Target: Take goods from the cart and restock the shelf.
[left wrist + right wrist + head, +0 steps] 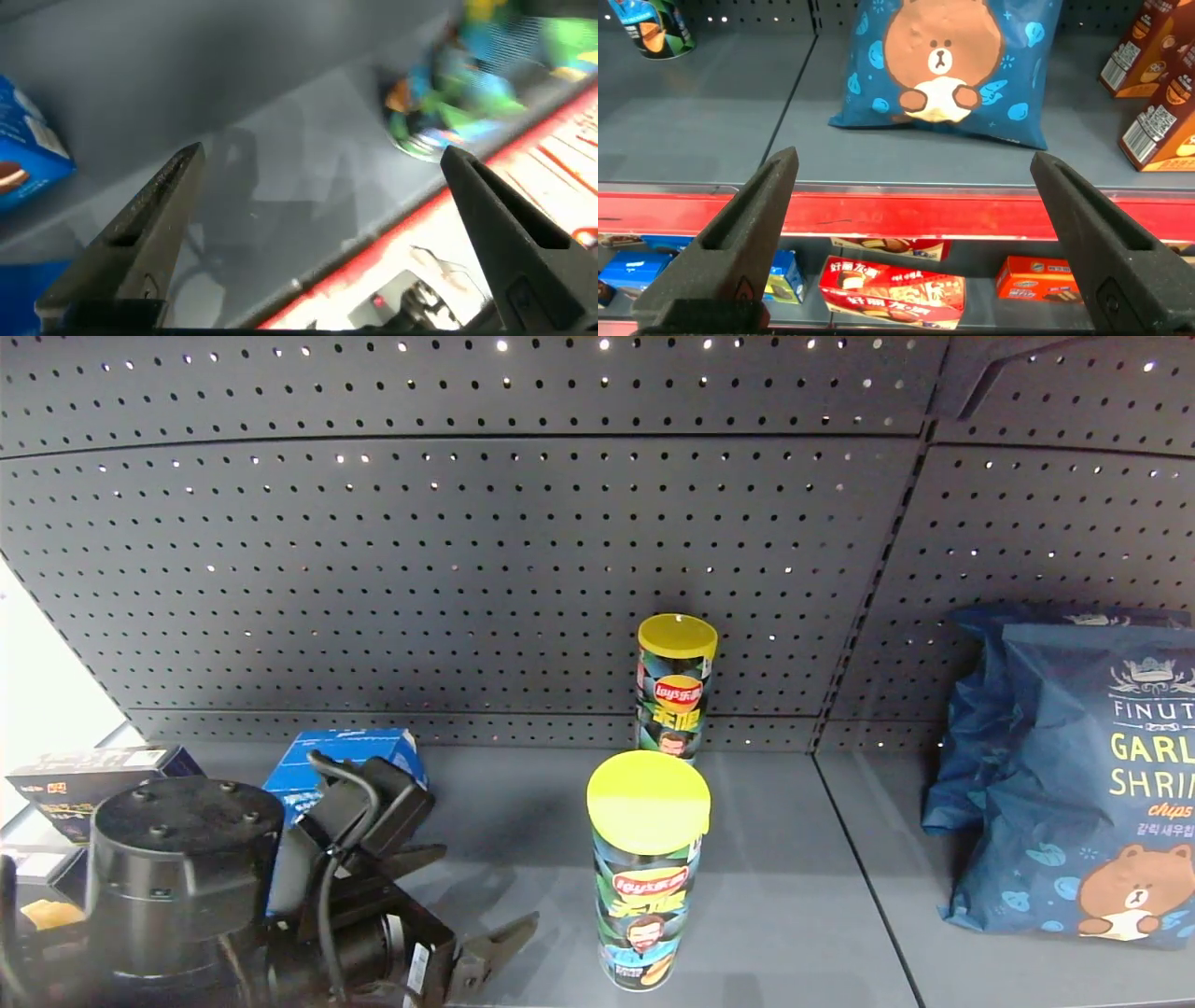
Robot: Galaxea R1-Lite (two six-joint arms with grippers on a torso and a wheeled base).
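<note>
Our left hand [490,882] sits low at the left of the shelf [803,896], just above its grey deck. Its fingers are spread wide and there is nothing between them. From its wrist camera, the same wide gap looks onto bare deck near the front edge, where a red price strip [523,177] runs. Our right hand [915,233] is also fully spread and empty. It is out in front of the shelf edge at about the height of the strip, facing the shrimp chip bag [943,65].

Two chip cans with yellow lids stand upright on the shelf. The front chip can [647,877] is near the front edge, to the right of the left hand and apart from it. The rear chip can [674,686] stands behind it, close to the pegboard back panel [420,569].

A blue cookie box [373,747] lies at the back left, partly hidden by the left arm, and a dark box [84,775] lies farther left. The shrimp chip bag stands on the next shelf section to the right, with a second blue bag [971,709] behind it. Brown boxes [1158,75] stand near the shrimp chip bag on its right.

Below the strip, the lower shelf [980,299] holds a red packet [892,289], an orange box [1036,278] and small blue boxes [635,271].
</note>
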